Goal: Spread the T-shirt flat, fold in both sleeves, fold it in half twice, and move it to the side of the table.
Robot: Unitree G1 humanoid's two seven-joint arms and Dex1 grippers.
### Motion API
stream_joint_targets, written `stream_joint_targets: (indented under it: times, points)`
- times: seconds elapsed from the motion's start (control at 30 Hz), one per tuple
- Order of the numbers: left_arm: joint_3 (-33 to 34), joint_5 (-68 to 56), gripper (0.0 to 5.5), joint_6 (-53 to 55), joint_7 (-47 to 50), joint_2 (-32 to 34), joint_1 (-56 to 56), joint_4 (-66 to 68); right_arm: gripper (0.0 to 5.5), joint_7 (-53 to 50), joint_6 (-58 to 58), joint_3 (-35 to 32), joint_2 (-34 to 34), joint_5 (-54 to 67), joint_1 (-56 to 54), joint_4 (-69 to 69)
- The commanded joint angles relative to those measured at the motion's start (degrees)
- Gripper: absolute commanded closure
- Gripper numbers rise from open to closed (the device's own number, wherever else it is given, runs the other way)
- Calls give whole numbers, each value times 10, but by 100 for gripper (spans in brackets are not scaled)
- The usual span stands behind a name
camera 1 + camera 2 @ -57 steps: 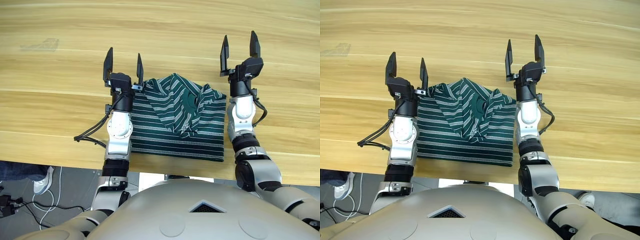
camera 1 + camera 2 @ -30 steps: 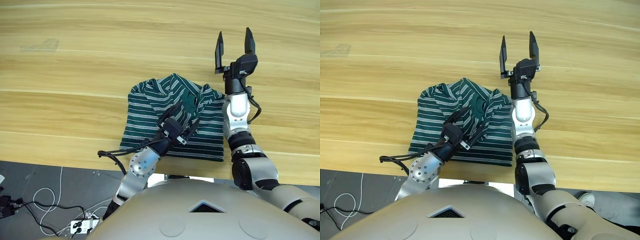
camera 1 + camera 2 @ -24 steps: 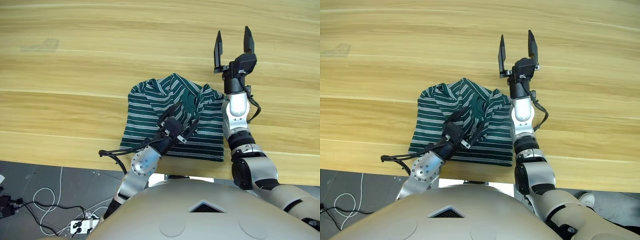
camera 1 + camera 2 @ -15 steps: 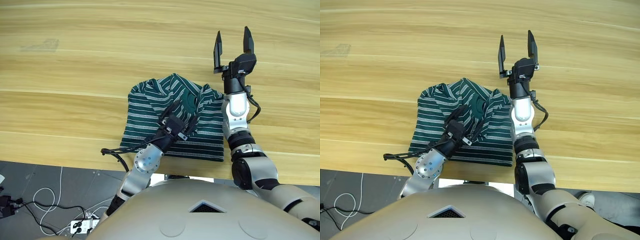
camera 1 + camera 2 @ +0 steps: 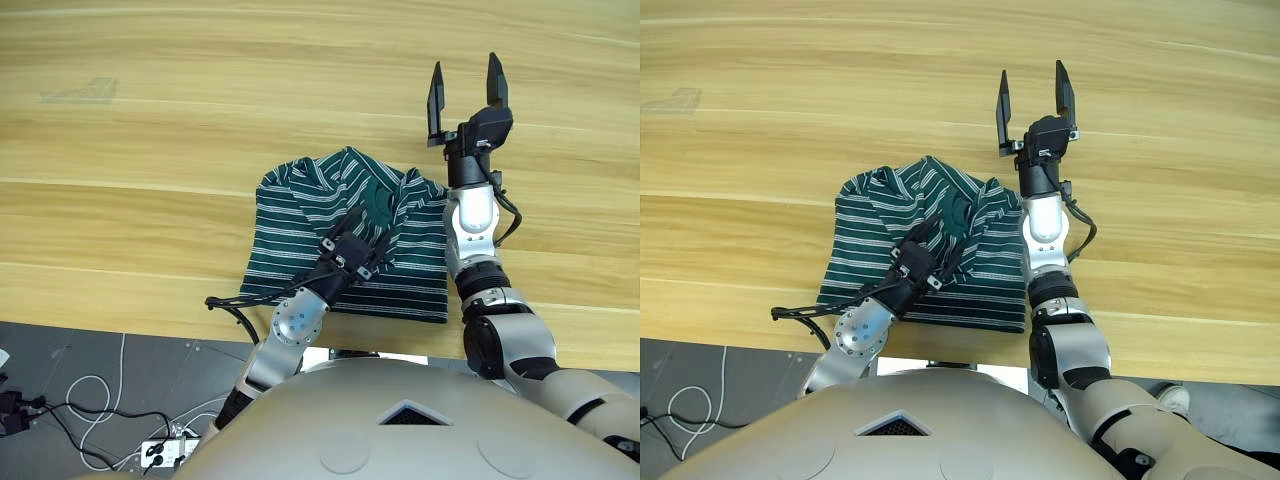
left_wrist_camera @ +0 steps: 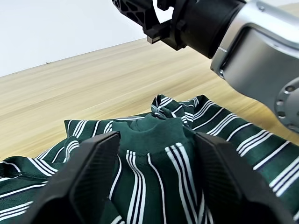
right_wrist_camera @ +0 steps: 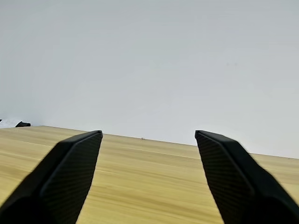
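The green striped T-shirt (image 5: 290, 225) is lying bunched at the bench's (image 5: 150, 130) near edge. The left pincer (image 5: 365, 232), half open and empty, is straddling its collar, probably to grip and flatten it. The right pincer (image 5: 463, 85) is hovering open and empty past the shirt's far right corner.

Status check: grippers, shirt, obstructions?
Left gripper half open, straddling T-shirt collar. Right gripper open over table beside it. T-shirt rumpled, not flat. Nothing blocking.

Bright, even light, soft short shadows, mild sheen on wooden table (image 5: 150, 60)
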Motion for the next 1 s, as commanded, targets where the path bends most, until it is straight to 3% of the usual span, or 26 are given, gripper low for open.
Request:
stream_joint_targets:
  times: [0.03,0.47,1.0]
  points:
    - [-1,-4,331,-2,5,-10,-2,12,181,-3,1,-1,-3,-2,-10,5]
    - [14,-3,541,-9,14,-14,-9,30,181,-5,0,0,-3,-4,-11,8]
    - [88,-2,548,-13,6,11,-54,3,181,4,1,2,-4,2,-2,6]
